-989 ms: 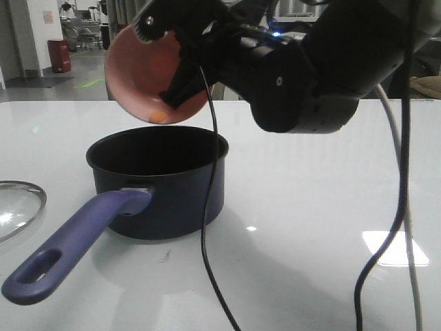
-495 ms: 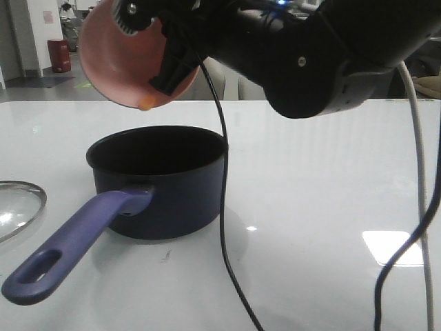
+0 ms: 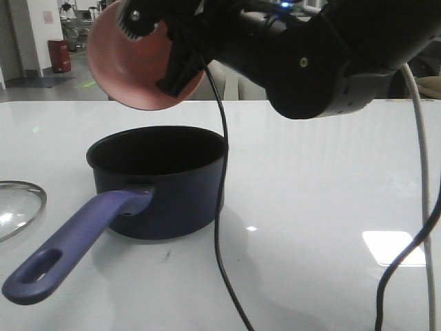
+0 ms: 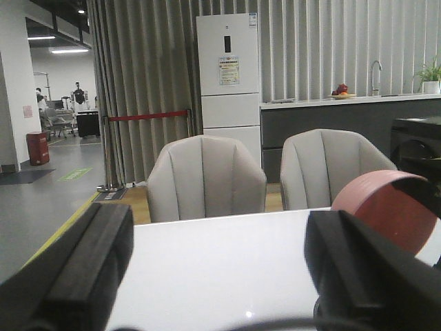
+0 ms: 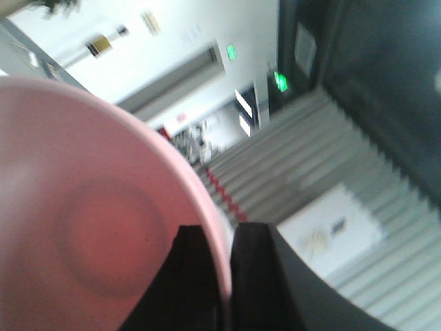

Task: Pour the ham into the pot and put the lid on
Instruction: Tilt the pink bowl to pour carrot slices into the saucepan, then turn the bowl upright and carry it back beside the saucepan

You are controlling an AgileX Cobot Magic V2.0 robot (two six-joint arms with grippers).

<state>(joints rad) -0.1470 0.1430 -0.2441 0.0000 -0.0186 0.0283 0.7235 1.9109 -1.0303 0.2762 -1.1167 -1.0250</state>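
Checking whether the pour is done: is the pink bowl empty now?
Empty as far as visible: the tipped bowl, clamped by the right gripper, shows only bare pink inside in both views.

- No word, brand or number can be read in any of the three views.
- In the left wrist view a tall white refrigerator (image 4: pixel 229 76) carries a paper notice (image 4: pixel 229 70) on its upper door; its print is too small to make out, and the small dark panel (image 4: pixel 227 44) above it shows nothing legible.
- In the right wrist view two green illuminated signs (image 5: pixel 280 81) glow on a blurred wall; whatever they say cannot be made out.
- In the front view a white poster (image 3: pixel 48 17) hangs on a far wall with a faint reddish mark, unreadable.
- The pot (image 3: pixel 162 179), the lid (image 3: pixel 21 207) and the pink bowl (image 3: pixel 141 58) show no lettering from here.
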